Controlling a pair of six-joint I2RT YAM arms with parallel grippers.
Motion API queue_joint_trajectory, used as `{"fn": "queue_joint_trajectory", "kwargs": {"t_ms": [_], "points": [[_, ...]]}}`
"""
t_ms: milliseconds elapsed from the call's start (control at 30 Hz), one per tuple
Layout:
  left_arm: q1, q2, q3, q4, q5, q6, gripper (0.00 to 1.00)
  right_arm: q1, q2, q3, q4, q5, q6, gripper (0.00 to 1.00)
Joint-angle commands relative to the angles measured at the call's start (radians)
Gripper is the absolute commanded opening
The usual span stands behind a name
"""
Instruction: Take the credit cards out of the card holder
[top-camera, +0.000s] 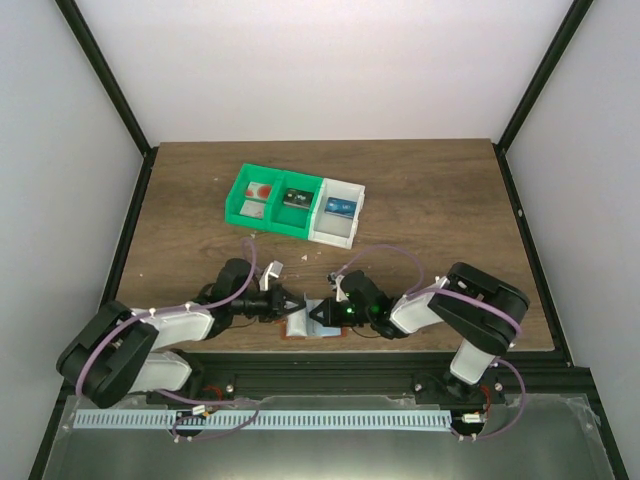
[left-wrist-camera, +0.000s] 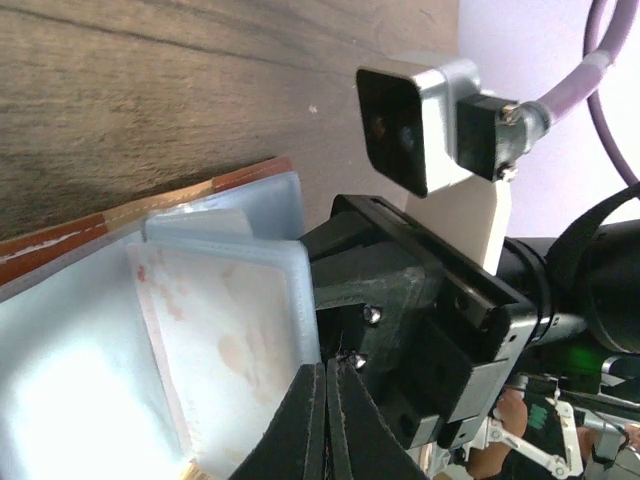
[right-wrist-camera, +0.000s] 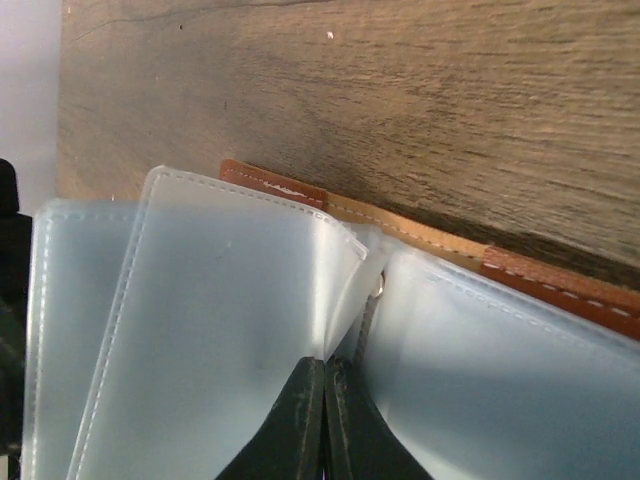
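Two grippers meet at the holder (top-camera: 300, 327), open at the table's (top-camera: 420, 200) near edge. My left gripper (left-wrist-camera: 325, 378) has its jaws pressed together at the pinkish card's (left-wrist-camera: 225, 345) corner, the card in its pocket; I cannot tell if they bite it. My right gripper (right-wrist-camera: 325, 378) pinches a clear pocket flap (right-wrist-camera: 230, 290), pinning the holder. I judge I'm at a later card's grasp; next calls for a straight pull along the pocket.

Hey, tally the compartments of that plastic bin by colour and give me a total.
Green compartments: 2
White compartment: 1
Total: 3
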Motion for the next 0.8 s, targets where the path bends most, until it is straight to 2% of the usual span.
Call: {"fn": "queue_joint_trajectory", "kwargs": {"t_ms": [0,100,200,300,567,767], "points": [[-0.002,0.037,-0.034,0.1,0.026,-0.035,0.0,-0.01,0.021,-0.015,0.01,-0.005,0.008,0.02],[-0.003,0.057,-0.038,0.125,0.027,-0.044,0.0,-0.01,0.022,-0.017,0.013,-0.005,0.009,0.02],[-0.003,0.083,-0.034,0.138,0.031,-0.042,0.12,-0.011,0.024,-0.017,0.014,-0.008,0.012,0.03],[-0.013,0.11,-0.032,0.19,0.042,-0.054,0.17,-0.011,0.024,-0.014,0.016,-0.01,0.009,0.07],[-0.046,0.18,-0.009,0.198,0.018,-0.034,0.12,-0.013,0.035,-0.012,0.023,-0.014,0.014,0.06],[-0.046,0.154,0.022,0.038,-0.052,0.052,0.09,-0.013,0.035,-0.011,0.021,-0.014,0.015,0.06]]}}
